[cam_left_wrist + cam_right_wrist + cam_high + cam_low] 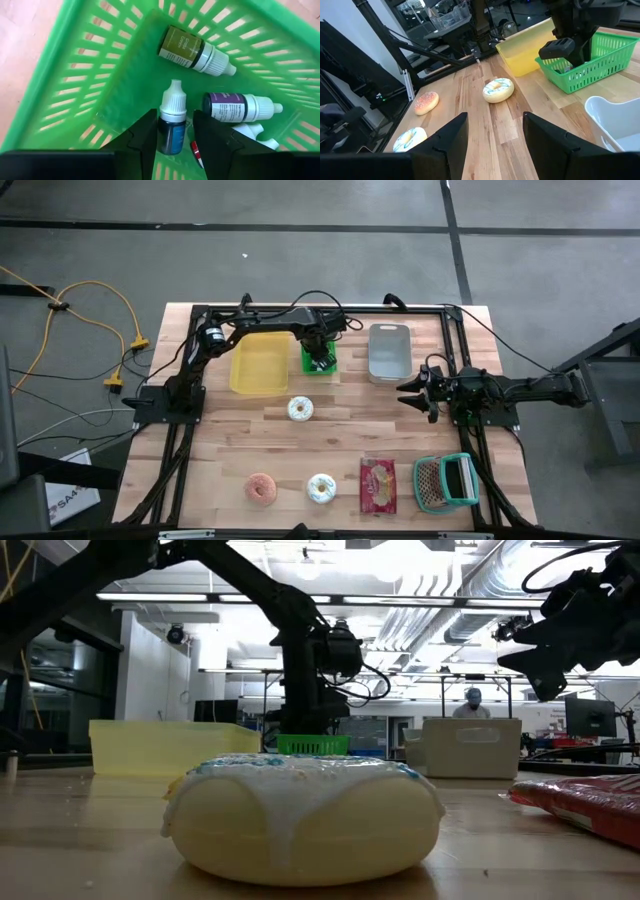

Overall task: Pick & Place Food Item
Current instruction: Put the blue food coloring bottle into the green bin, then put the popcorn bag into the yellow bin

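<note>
Left wrist view: left gripper (pixel 172 142) inside the green basket (pixel 75 85), jaws slightly apart around a dark dropper bottle (pixel 172 125), seemingly releasing. Doughnuts (pixel 300 409) remain mid-frame on the worktop (pixel 200 470).

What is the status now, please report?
Left gripper down in green basket, fingers astride blue dropper bottle. Right gripper open, parked by grey bin. Doughnuts untouched.

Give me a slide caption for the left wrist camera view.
Left pincer straddles a blue dropper bottle inside the green basket, beside olive-labelled and purple-labelled bottles.
</note>
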Motion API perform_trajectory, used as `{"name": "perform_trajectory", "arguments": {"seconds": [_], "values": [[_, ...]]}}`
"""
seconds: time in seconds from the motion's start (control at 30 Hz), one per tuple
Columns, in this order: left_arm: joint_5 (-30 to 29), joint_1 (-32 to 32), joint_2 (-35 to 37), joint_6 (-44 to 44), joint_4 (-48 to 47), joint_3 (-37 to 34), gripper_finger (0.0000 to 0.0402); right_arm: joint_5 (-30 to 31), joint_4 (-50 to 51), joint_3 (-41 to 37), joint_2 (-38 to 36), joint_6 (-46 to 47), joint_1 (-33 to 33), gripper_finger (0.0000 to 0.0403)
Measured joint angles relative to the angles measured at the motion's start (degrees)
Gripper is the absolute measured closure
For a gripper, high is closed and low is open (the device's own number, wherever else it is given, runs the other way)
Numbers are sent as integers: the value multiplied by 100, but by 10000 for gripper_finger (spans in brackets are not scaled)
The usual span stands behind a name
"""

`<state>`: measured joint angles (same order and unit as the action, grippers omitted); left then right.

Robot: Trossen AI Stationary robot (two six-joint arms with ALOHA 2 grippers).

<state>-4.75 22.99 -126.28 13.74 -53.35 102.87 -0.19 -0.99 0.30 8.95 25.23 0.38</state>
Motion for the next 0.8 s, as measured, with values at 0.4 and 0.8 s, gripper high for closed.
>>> {"name": "perform_trajectory", "arguments": {"seconds": [0.4,0.8], "values": [[-13,14,586,-53,-21,7,280,0,0,0,0,0,-2,228],[-24,-34,660,-125,-26,9,280,0,0,2,0,0,0,228]]}}
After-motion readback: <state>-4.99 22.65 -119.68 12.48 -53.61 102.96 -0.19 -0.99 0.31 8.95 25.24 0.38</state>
